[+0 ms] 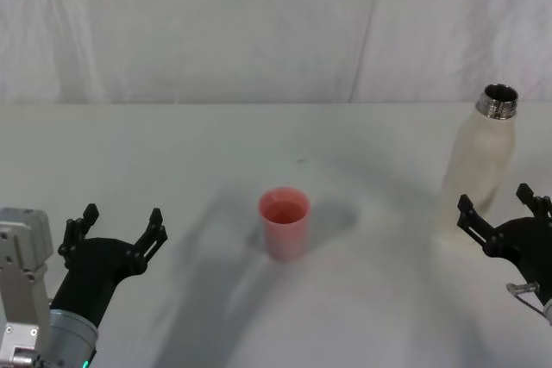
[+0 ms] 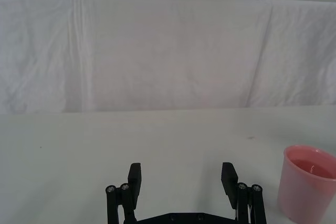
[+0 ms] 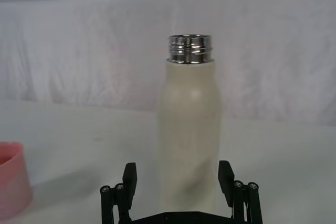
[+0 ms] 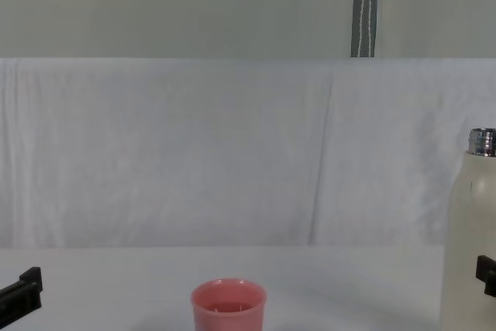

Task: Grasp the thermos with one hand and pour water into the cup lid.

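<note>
— Thermos (image 1: 480,170) first: where does it stand?
— Upright on the white tabletop (image 1: 172,152), far to the robot's right, its silver neck uncapped. The right gripper (image 1: 504,209) sits just in front of its base, fingers (image 3: 129,178) spread wide and holding nothing; from the right wrist the bottle lines up with the gap between them.
— And the cup lid (image 1: 284,222)?
— Mid-table, upright, well apart from the bottle.
— The left gripper (image 1: 121,223)?
— Low at the near left, fingers apart and empty.
</note>
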Action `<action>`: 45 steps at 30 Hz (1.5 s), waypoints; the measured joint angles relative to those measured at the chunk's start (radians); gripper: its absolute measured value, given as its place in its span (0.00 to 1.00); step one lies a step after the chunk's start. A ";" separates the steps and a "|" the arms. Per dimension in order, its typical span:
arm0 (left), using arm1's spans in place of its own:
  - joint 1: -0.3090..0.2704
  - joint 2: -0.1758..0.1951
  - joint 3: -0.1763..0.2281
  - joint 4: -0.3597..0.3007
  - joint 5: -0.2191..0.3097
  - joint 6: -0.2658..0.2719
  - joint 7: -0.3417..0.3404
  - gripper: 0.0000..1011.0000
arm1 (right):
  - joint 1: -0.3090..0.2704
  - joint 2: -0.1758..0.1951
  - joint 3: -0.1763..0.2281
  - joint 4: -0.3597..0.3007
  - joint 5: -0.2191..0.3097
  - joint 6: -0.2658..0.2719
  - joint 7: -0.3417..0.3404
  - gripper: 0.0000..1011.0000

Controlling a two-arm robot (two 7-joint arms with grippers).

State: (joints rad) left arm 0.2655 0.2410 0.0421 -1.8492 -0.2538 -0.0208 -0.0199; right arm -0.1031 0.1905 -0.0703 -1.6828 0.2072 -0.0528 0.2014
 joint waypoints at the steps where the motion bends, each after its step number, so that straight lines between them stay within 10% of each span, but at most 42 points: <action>1: 0.000 0.000 0.000 0.000 0.000 0.000 0.000 0.99 | 0.000 0.000 0.000 0.000 0.000 0.000 0.000 0.99; 45: 0.000 0.000 0.000 0.000 0.000 0.000 0.000 0.99 | 0.059 0.053 -0.137 0.097 0.047 -0.027 0.084 0.99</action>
State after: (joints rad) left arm 0.2655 0.2410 0.0421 -1.8492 -0.2538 -0.0208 -0.0199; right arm -0.0438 0.2435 -0.2075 -1.5860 0.2539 -0.0801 0.2850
